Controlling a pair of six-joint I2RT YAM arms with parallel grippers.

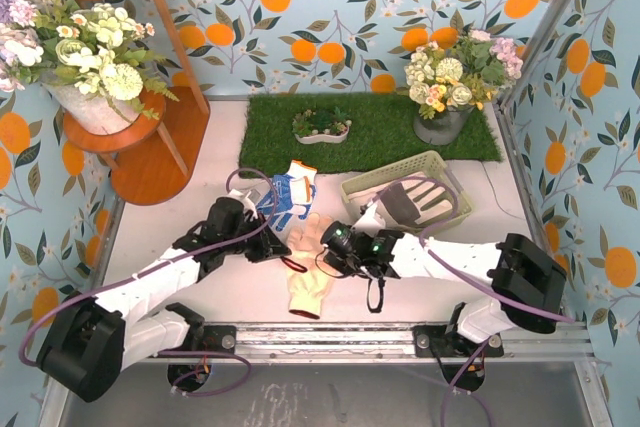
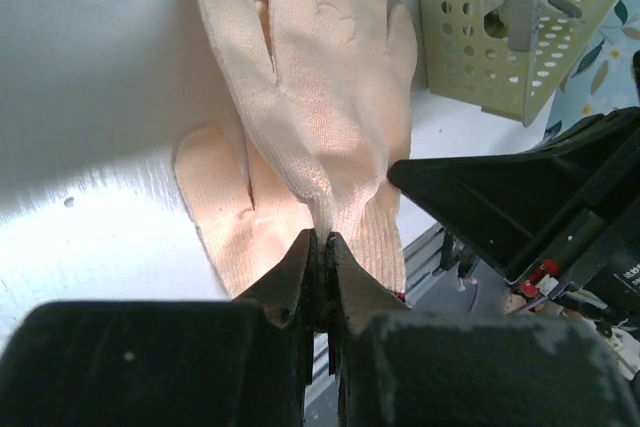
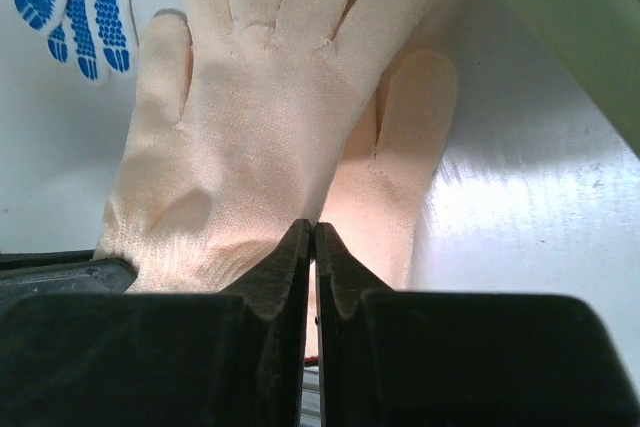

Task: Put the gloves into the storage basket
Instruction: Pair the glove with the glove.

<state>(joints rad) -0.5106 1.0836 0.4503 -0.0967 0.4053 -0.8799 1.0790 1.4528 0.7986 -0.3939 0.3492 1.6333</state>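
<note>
Two peach-tan gloves lie stacked near the table's front. The upper peach glove (image 1: 312,234) is pinched at one edge by my left gripper (image 1: 284,247), shut on it in the left wrist view (image 2: 322,237). My right gripper (image 1: 327,247) is shut on its opposite edge (image 3: 312,230). The lower peach glove (image 1: 305,294) lies flat beneath (image 2: 215,217) (image 3: 400,157). The blue-and-white glove (image 1: 290,192) lies just behind. The pale green storage basket (image 1: 362,183) stands to the right and holds the grey-and-cream glove (image 1: 405,203).
A small white dish of plants (image 1: 322,127) sits on the green grass mat (image 1: 370,127) behind. A flower pot (image 1: 445,112) stands at the mat's right end. A wooden stand (image 1: 150,137) with flowers is at the left. The basket wall (image 2: 480,42) is close to the right arm.
</note>
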